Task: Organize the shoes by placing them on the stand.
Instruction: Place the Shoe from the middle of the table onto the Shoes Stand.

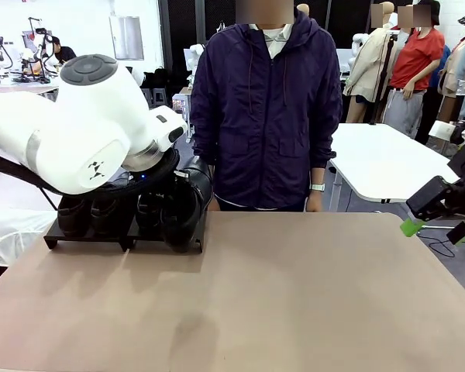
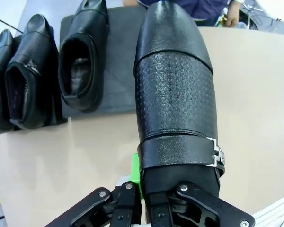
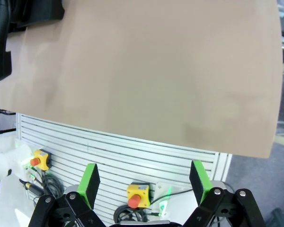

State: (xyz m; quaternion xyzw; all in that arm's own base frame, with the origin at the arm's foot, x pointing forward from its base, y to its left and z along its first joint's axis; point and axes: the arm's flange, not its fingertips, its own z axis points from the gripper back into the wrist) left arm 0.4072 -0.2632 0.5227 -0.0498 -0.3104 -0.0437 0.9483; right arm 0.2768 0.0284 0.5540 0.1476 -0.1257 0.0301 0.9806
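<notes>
Apparently unbranded buckled shoe (image 2: 175,94) in left gripper (image 2: 144,201) above stand (image 2: 118,61)

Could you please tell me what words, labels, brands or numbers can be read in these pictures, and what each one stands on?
No readable text.
Left arm: a small dark mark on its white casing, too small to read.
Shoe in the left hand: a metal buckle, no print.
Yellow button boxes below the table: no label can be read.
</notes>
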